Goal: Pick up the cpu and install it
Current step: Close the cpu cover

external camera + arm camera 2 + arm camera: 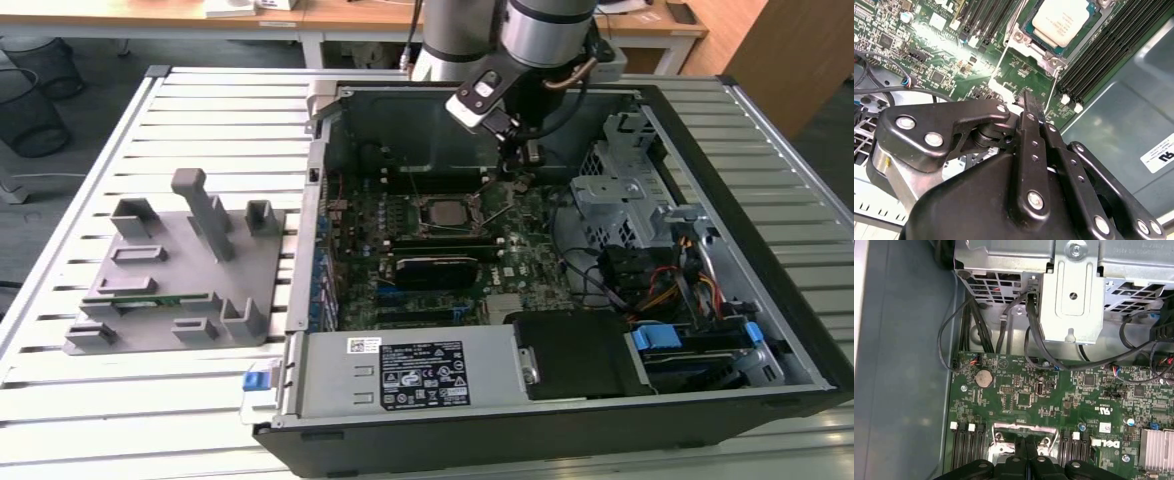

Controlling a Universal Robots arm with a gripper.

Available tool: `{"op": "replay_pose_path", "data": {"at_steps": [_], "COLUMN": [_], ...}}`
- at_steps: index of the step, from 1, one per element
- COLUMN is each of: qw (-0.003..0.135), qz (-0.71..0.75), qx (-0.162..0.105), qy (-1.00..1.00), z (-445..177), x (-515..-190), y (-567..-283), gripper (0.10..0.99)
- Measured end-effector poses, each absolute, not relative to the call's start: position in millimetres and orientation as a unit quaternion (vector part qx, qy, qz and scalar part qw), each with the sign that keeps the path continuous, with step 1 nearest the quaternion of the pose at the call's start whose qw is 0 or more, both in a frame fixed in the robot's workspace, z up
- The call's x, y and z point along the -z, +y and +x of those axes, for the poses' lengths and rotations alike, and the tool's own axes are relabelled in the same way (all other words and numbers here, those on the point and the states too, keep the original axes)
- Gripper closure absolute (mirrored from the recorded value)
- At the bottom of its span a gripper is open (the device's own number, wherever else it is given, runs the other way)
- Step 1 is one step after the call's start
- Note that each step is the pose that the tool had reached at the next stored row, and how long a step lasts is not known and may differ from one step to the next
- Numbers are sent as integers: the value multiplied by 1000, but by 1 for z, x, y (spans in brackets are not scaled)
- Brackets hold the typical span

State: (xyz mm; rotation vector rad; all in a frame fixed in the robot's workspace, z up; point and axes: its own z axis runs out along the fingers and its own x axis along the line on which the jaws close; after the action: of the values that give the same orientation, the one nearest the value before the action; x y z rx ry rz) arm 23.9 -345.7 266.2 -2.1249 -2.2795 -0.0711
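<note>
Inside the open computer case (pixel 534 440), the gripper (pixel 518 172) hangs low over the motherboard (pixel 358 232). Its fingers (pixel 1030 107) are pressed together with nothing between them. The cpu (pixel 441 212) lies flat in the socket (pixel 1026 42) at the board's middle, silvery top up. It sits near the fingertips but apart from them, toward the exterior view's left. A grey holder (pixel 174 290) sits on the slatted table (pixel 200 100) beside the case.

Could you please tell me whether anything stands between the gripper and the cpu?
Nothing visible does: the cpu sits in its socket, and the shut gripper hangs over the motherboard just beside it.
</note>
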Motion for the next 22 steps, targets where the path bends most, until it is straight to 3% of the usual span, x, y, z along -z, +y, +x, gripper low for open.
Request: {"op": "replay_pose_path", "data": {"at_steps": [22], "qw": [12], "qz": [-678], "qx": [22], "qy": [-735], "z": [33], "x": [-262], "y": [-346], "gripper": [980]}}
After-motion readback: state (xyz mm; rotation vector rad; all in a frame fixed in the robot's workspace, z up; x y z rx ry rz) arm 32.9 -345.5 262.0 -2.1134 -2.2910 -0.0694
